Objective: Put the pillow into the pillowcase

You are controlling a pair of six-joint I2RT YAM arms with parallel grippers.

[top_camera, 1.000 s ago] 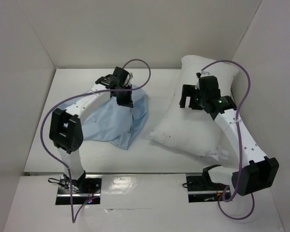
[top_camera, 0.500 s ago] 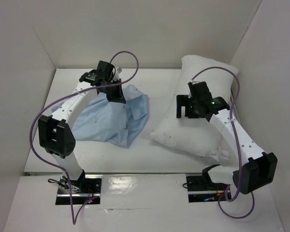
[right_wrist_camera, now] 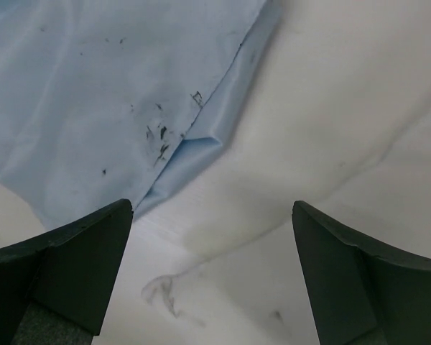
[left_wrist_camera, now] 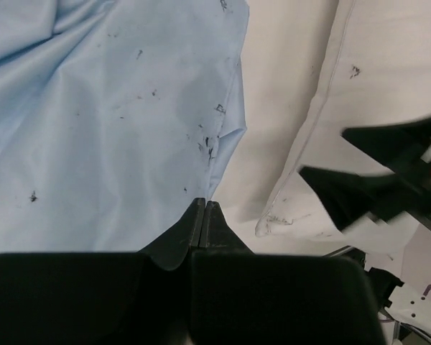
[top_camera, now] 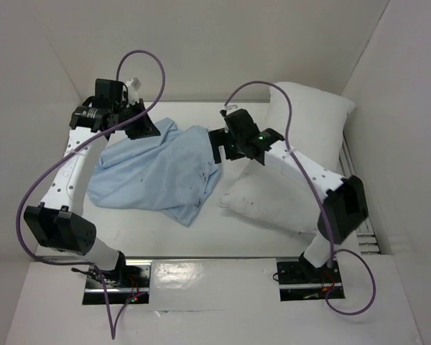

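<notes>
Overhead, the left gripper [top_camera: 142,129] sits at about 10 o'clock above the table [top_camera: 223,233]. Its fingers [left_wrist_camera: 195,224] are pressed tight together, holding nothing, well above the pillowcase [top_camera: 154,172]. In the left wrist view only a thin seam shows between the two black tips, and the blue cloth lies below them.

The pillowcase lies spread and wrinkled across the left half of the table, from roughly 9 o'clock to the centre. One corner points toward 6 o'clock. Small dark marks are scattered over it, thickest near its right edge. They look like specks or scribbles, and none can be read as writing. A purple cable [top_camera: 140,61] loops above the left arm.

Just right of centre, the right gripper [top_camera: 220,149] hangs over the pillowcase's right edge, where a folded blue corner lies just beside the pillow [top_camera: 305,122]. Its fingers [right_wrist_camera: 68,262] are spread wide, one at each side of the right wrist view, with nothing between them.

The pillow fills the right side from 1 to 4 o'clock. Its far end is propped against the white wall [top_camera: 388,108] and its near end lies flat on the table. It is wholly outside the pillowcase. A few faint grey smudges on it are not legible either.
</notes>
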